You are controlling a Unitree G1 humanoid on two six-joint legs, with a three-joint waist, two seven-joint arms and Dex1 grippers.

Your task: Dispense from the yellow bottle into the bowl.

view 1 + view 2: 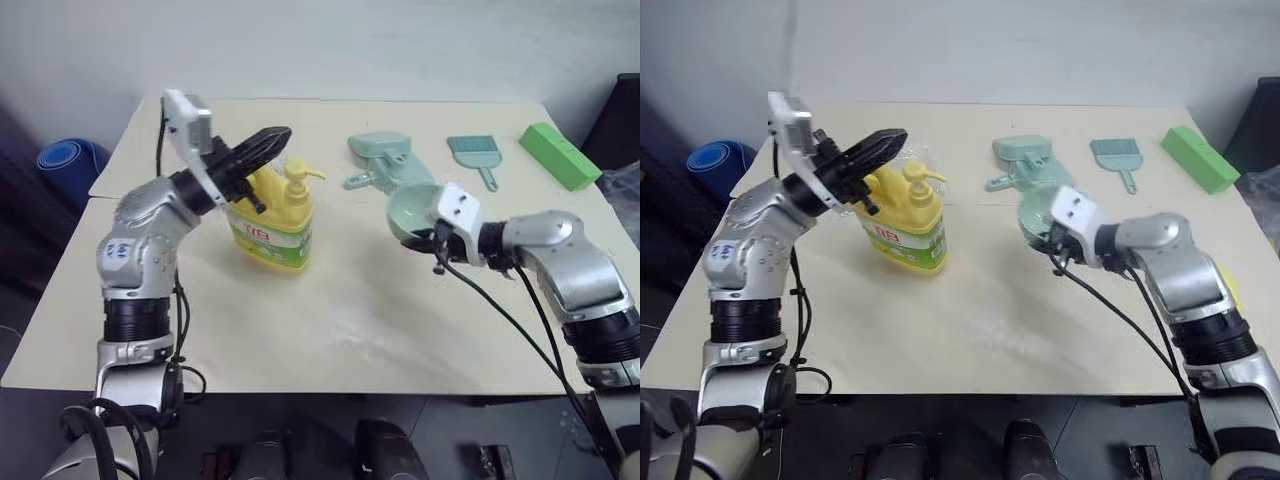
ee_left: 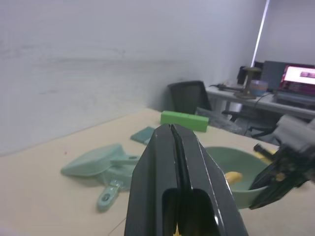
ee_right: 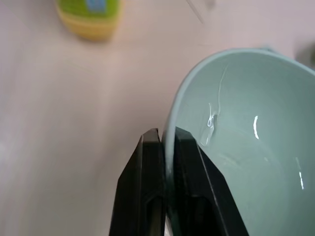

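Note:
The yellow bottle [image 1: 272,228] stands upright on the table, left of centre, with its pump spout [image 1: 303,176] facing right. My left gripper [image 1: 276,136] is shut and empty, raised just above and behind the bottle's top, pointing right. The pale mint-green bowl [image 1: 410,208] is right of the bottle, tilted, with its opening turned toward the bottle. My right gripper [image 3: 167,140] is shut on the bowl's [image 3: 246,147] near rim, one finger inside and one outside. In the left wrist view the shut fingers [image 2: 172,147] point toward the bowl [image 2: 231,160].
A mint-green dustpan [image 1: 380,155] and a small brush [image 1: 472,152] lie behind the bowl. A green block [image 1: 558,155] sits at the far right corner. A blue roll [image 1: 68,160] lies off the table's left side. The beige table [image 1: 330,320] has bare room in front.

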